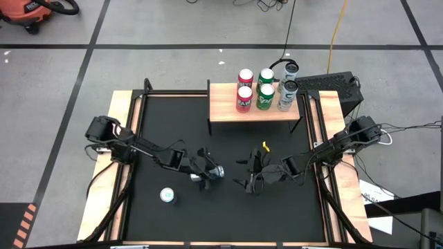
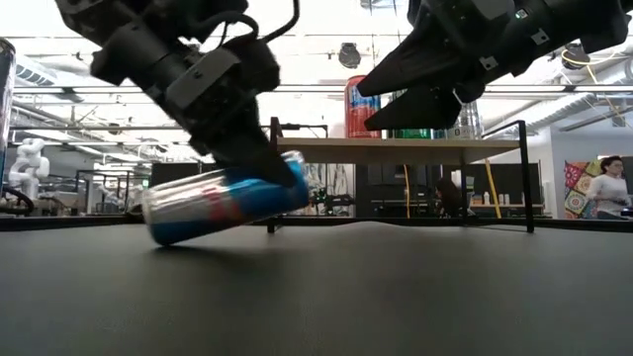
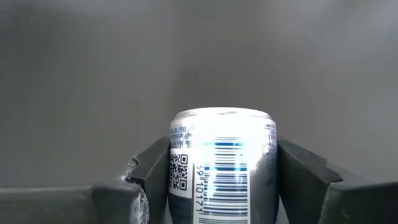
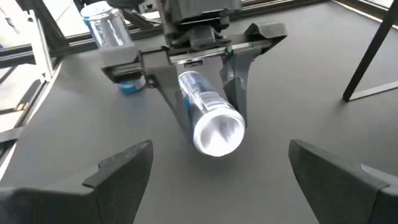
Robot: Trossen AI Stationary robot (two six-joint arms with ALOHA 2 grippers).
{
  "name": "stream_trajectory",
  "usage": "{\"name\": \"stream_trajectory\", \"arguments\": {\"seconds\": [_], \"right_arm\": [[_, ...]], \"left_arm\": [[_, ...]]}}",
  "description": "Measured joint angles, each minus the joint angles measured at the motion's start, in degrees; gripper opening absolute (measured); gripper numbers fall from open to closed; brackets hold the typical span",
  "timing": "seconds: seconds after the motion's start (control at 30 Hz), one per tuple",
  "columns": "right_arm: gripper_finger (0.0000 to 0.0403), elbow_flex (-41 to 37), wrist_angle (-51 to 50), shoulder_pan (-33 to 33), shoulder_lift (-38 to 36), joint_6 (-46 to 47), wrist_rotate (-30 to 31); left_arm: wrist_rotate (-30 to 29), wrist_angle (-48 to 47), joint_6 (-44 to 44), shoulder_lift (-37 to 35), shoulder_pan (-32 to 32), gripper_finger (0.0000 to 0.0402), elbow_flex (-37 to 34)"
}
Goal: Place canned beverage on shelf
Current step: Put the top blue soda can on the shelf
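Black table (image 1: 291,207): eight cans, one shelf (image 1: 221,111).

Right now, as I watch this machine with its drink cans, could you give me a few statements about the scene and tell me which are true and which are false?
1. The left gripper is clamped on a blue and silver can. True.
2. That can stands upright. False: it lies tilted on its side, one end near the table.
3. The shelf holds six upright cans. True.
4. The right gripper also holds a can. False: its fingers are open and empty.
5. No can stands on the black table. False: one can stands near the left arm.
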Motion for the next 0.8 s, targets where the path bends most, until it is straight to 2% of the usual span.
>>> {"name": "stream_trajectory", "arguments": {"seconds": [0.1, 0.23, 0.43, 0.6, 0.7, 0.8], "right_arm": [[0.0361, 0.0, 0.0, 0.0, 0.0, -1.5, 0.0], [0.0361, 0.0, 1.5, -0.2, 1.2, -5.6, -0.4], [0.0361, 0.0, 7.9, -1.9, 5.6, -8.7, -4.6], [0.0361, 1.3, 11.6, -3.7, 9.9, -8.8, -7.8], [0.0361, 5.3, 8.0, -5.2, 13.4, -9.3, -9.0], [0.0361, 11.0, 2.6, -6.0, 17.3, -11.2, -9.4]], "left_arm": [[0.0, -0.1, 0.9, 0.1, 0.0, 0.0243, 1.5], [0.6, -1.7, 1.9, -1.5, -0.1, 0.0290, 2.3], [1.2, -3.9, 2.2, -2.5, -0.3, 0.0351, 2.3], [-0.5, -17.3, 0.7, -7.4, -1.6, 0.0359, 2.3], [-4.4, -25.9, -1.4, -11.3, -3.3, 0.0358, 2.3], [-8.0, -30.7, -4.0, -14.1, -5.1, 0.0358, 2.3]]}}
